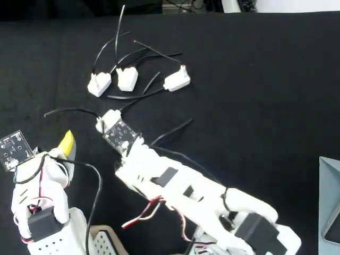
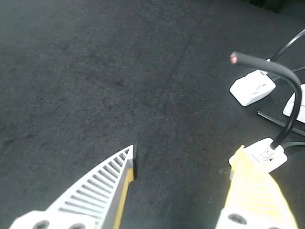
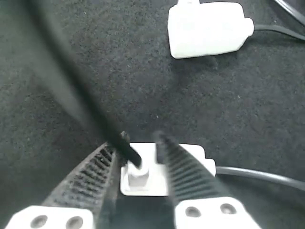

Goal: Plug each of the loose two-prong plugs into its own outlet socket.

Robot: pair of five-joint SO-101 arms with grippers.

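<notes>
Three loose white plug-and-socket pieces with black cords lie at the back of the black table: one (image 1: 99,83), a second (image 1: 127,78) and a third (image 1: 177,79). Nearer, a white outlet socket (image 1: 109,120) (image 3: 190,164) carries a white two-prong plug (image 3: 138,175) whose black cord (image 3: 81,95) rises from it. My right gripper (image 1: 112,127) (image 3: 136,143) is slightly open around that plug, one finger on each side. My left gripper (image 1: 62,146) (image 2: 186,152) hangs open above bare cloth to the left. Its yellow finger (image 2: 252,186) is close to that socket (image 2: 261,156).
Loose black cords (image 1: 133,56) fan out behind the three back pieces. Another cord (image 1: 170,132) trails beside the right arm. A grey tray (image 1: 329,202) stands at the right edge. One back piece (image 2: 252,87) (image 3: 209,29) lies near the socket.
</notes>
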